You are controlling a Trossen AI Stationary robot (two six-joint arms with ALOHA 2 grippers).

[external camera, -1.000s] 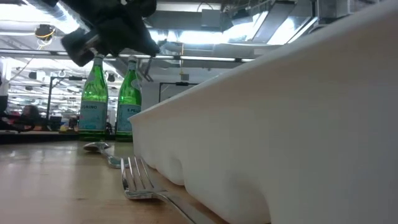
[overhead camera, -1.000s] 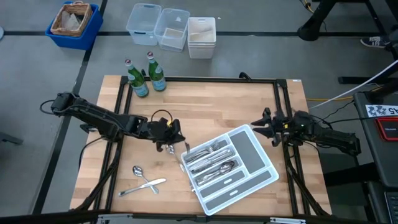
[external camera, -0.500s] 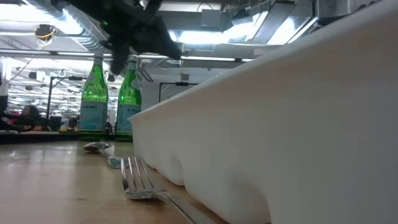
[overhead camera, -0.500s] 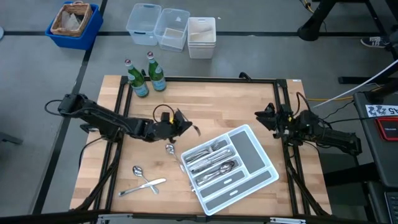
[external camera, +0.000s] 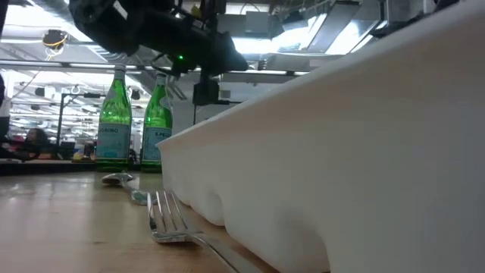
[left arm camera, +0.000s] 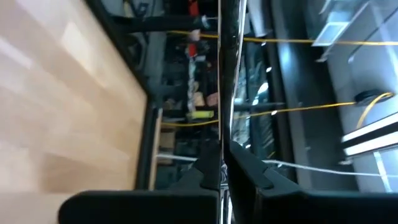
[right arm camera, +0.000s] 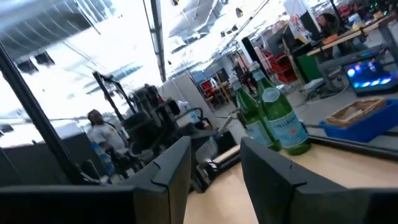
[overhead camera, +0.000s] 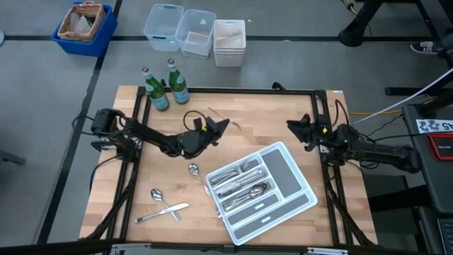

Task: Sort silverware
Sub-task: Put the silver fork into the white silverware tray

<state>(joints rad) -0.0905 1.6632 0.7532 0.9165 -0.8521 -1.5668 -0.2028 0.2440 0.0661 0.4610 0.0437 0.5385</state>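
left tool point(overhead camera: 221, 126) clamped on thin fork point(left arm camera: 225, 74), raised above tabletop point(overhead camera: 262, 120); right tool point(overhead camera: 297, 129) wide, empty. risk: narrow pinch lets fork pivot, missing tray point(overhead camera: 301, 184).

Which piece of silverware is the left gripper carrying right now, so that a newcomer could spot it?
Start at the white divided tray on the wooden table, then look toward the two green bottles. Between them the left gripper hangs above the table, shut on a slim silver piece that juts from its fingertips. Unlike the spoons and the knife on the wood, it is off the table.
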